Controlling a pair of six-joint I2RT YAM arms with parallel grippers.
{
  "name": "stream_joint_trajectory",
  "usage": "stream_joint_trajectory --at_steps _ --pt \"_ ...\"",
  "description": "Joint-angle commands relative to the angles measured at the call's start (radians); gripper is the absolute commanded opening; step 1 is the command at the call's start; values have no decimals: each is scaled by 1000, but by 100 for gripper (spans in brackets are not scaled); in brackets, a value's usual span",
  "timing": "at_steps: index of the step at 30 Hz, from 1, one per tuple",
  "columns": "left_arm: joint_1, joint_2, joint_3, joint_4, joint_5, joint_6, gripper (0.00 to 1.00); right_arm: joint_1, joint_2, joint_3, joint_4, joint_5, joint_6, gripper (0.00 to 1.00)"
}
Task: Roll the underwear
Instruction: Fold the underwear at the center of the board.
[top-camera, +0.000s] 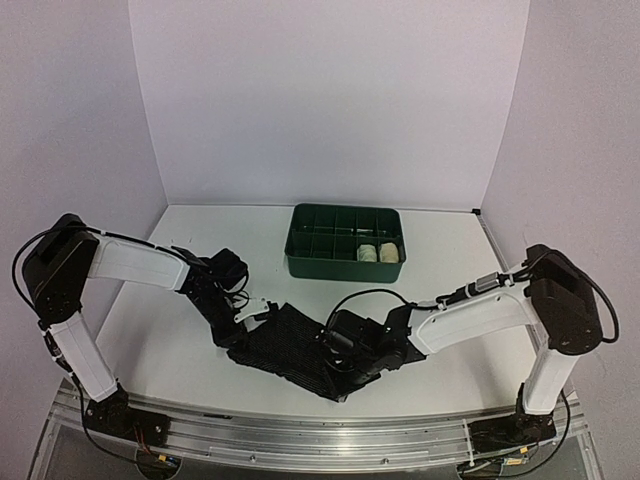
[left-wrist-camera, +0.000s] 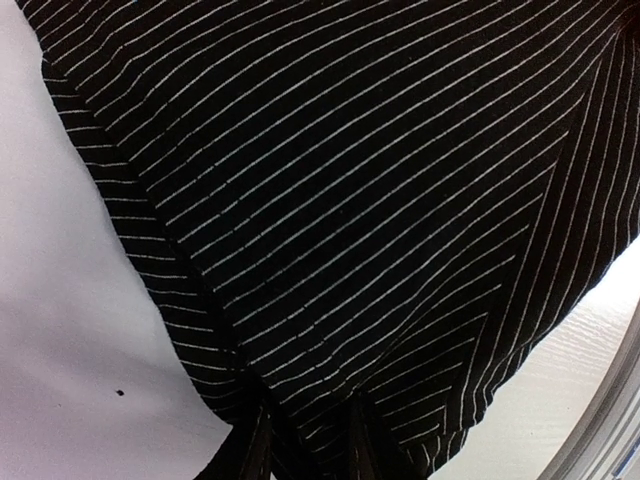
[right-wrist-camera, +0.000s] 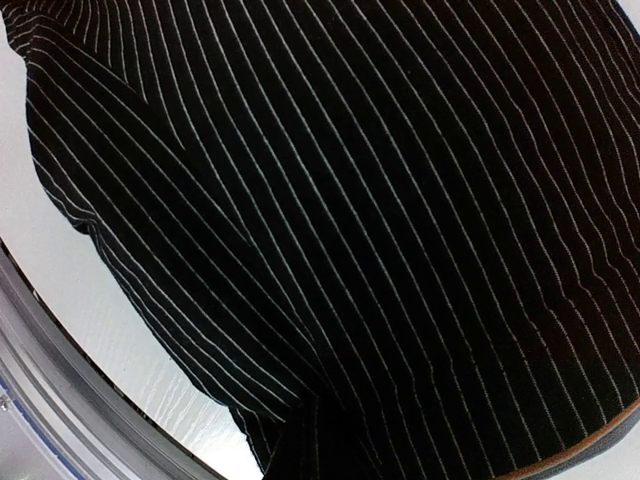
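Observation:
The black underwear (top-camera: 290, 345), black with thin white pinstripes, lies spread on the table near the front edge between both grippers. My left gripper (top-camera: 243, 325) is partly open at its left edge; in the left wrist view the cloth (left-wrist-camera: 350, 200) bunches between my dark fingers (left-wrist-camera: 258, 450). My right gripper (top-camera: 335, 360) is on its right part; in the right wrist view the cloth (right-wrist-camera: 350, 200) covers the fingers and creases run into the jaws. Two pale rolled garments, the cream one (top-camera: 369, 252) and the white one (top-camera: 389, 252), sit in the green tray.
The green divided tray (top-camera: 300, 262) stands at the back centre of the white table. The metal rail of the table's front edge (top-camera: 320, 425) runs just below the underwear and shows in both wrist views (right-wrist-camera: 40, 350).

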Motion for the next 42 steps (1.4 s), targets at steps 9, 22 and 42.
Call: stream_joint_trajectory --at_steps 9,22,42 --pt "3 -154 -8 -59 61 165 49 19 -145 32 -41 0 -196 4" --pt "-38 -223 -20 -184 137 562 63 149 -171 56 -69 209 -736 53" --pt "-132 -116 -237 173 -174 640 49 162 23 54 -161 290 -687 28"
